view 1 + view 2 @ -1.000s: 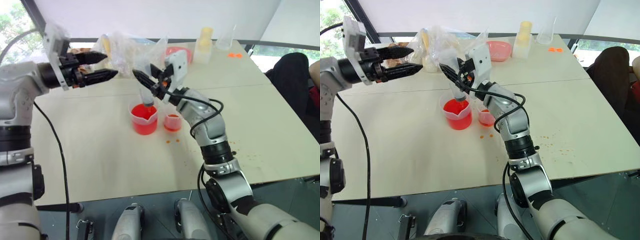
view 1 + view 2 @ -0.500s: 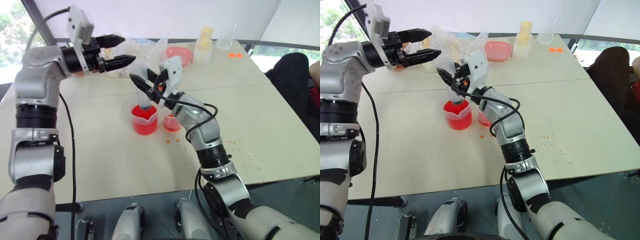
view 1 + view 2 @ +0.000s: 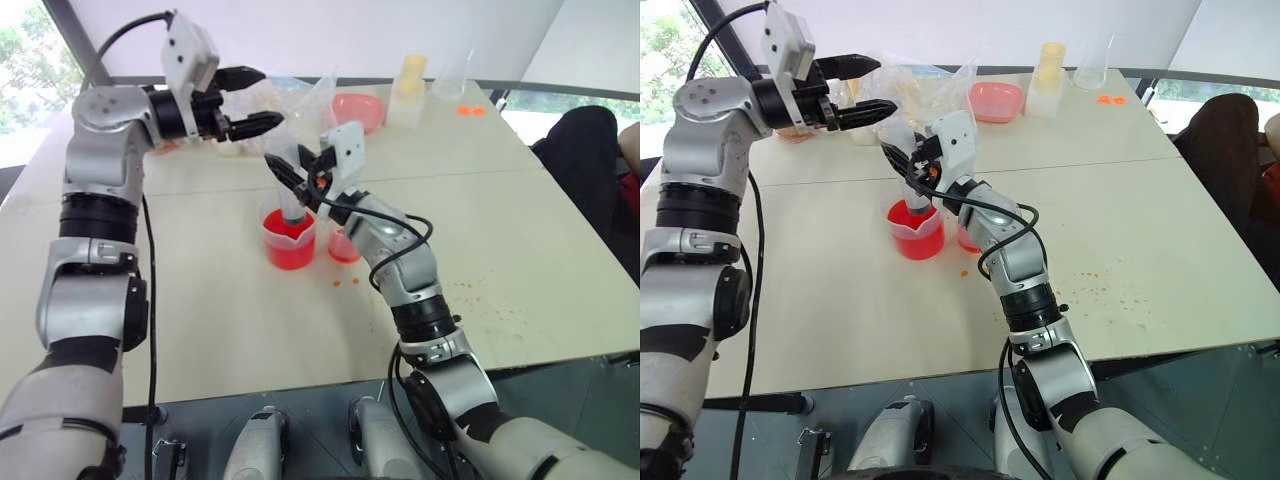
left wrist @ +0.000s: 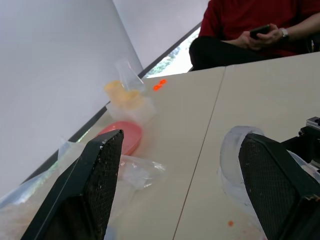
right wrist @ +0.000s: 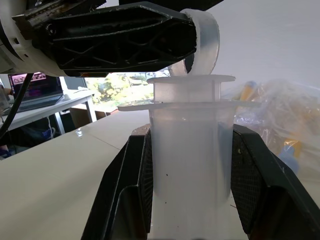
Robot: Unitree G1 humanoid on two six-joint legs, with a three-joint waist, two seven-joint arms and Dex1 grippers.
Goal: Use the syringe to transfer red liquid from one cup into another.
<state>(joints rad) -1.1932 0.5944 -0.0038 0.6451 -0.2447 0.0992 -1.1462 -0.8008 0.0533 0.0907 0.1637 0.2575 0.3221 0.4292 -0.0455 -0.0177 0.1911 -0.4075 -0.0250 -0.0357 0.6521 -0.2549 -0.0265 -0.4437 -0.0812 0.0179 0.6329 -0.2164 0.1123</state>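
Note:
My right gripper is shut on the barrel of the clear syringe. The syringe stands upright with its tip down in the spouted beaker, which holds red liquid. The smaller cup stands just right of the beaker with a little red liquid in it. My left gripper is open and level, just above and left of the syringe's top. In the left wrist view the plunger's round top lies between the fingers, close to one of them. The right wrist view shows the barrel clamped between its pads, with the left gripper's finger above.
Crumpled plastic bags lie behind the left gripper. A pink bowl, a pale yellow container and a clear cup stand at the far edge. Orange drops spot the table. A seated person is at the right.
My left arm has swung right and forward, bringing its open gripper up to the syringe's top. The right gripper and syringe have stayed in the beaker.

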